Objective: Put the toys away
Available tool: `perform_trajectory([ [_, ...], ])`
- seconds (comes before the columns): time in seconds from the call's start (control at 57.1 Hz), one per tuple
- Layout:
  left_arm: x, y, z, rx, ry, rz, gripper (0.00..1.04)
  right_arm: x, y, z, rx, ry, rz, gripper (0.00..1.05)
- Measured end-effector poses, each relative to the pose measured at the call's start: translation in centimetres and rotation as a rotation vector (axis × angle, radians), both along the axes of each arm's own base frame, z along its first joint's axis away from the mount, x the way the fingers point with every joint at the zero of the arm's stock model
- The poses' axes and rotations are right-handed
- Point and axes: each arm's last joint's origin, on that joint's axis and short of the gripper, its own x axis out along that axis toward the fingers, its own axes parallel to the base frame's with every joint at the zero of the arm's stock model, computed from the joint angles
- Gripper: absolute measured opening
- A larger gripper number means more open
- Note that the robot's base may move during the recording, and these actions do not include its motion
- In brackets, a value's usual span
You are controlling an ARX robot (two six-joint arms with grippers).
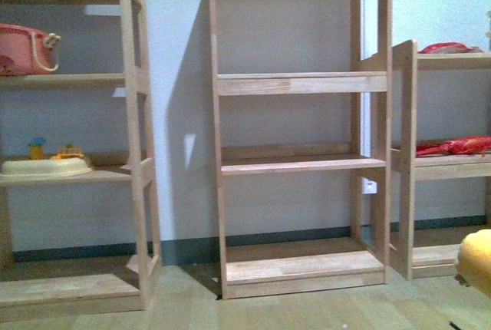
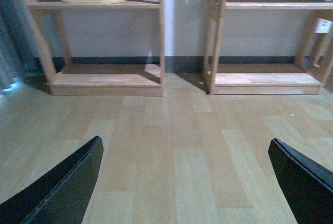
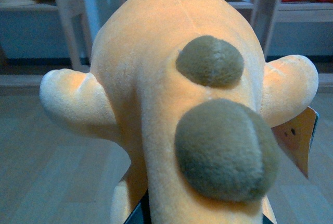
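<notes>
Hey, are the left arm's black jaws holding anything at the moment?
No, in the left wrist view the black jaws stand wide apart, with only the pale wood-plank floor showing between them.

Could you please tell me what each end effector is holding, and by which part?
Right end effector: plush toy, near end, grip hidden. Left end effector: nothing.

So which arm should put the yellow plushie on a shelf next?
The right. Its wrist camera is filled by the yellow plushie, seemingly in its grip. The left gripper is open and empty over bare floor.
</notes>
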Motion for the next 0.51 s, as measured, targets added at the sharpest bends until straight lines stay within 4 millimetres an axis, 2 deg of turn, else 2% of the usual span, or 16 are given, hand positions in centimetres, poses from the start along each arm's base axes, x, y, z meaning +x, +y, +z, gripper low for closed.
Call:
perform_trajectory([
  [0.508, 0.00, 0.02, 0.01, 0.000, -0.001, 0.007, 0.98, 0.00, 0.04, 0.00, 0.000, 0.000, 0.012, 0.07],
])
